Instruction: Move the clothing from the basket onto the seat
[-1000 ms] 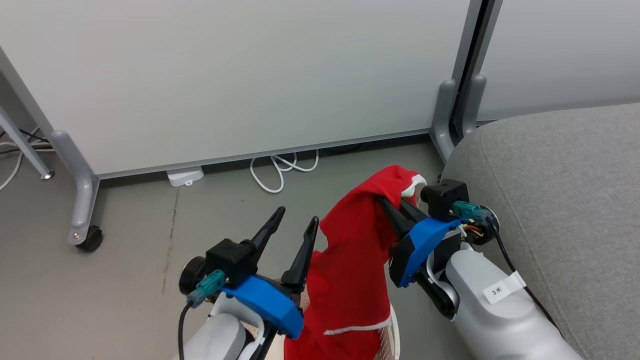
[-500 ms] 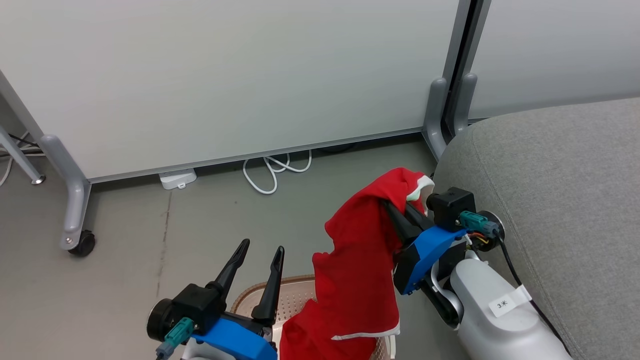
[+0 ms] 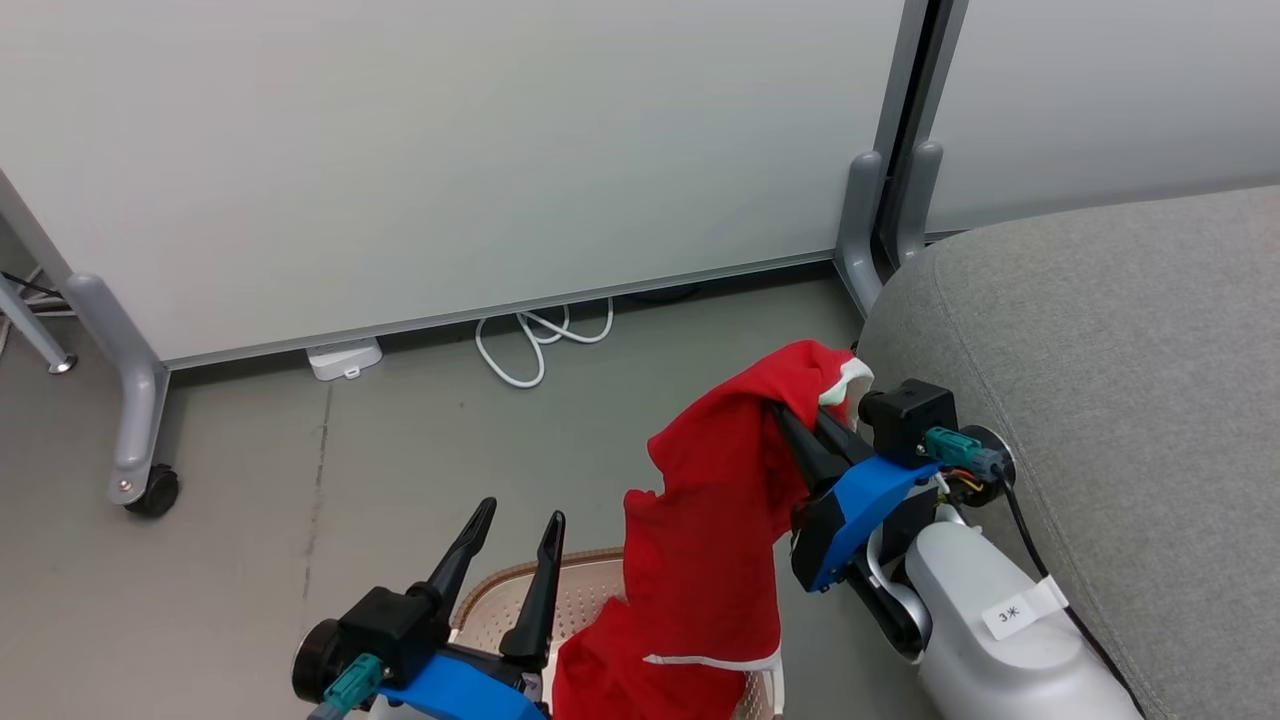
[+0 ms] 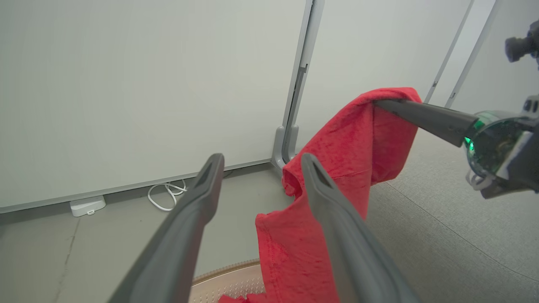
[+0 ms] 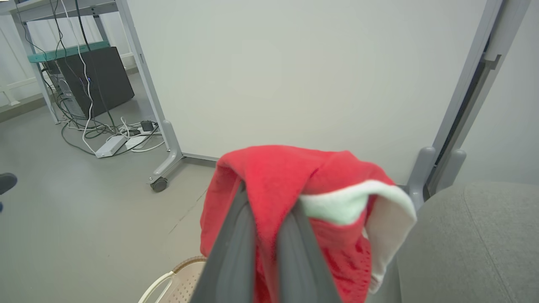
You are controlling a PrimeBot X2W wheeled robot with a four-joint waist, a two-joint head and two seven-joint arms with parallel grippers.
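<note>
Above the cream-white perforated basket, right fingers pinch a limp red fabric garment near its white trim. It looks soft and light; left fingers stand spread.

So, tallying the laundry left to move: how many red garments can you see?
1: a red garment gripped by the right gripper, beside the seat, hanging down over the basket. Others may lie hidden beneath it.

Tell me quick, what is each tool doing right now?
Left tool: open, holding nothing.
Right tool: shut on the clothing.
</note>
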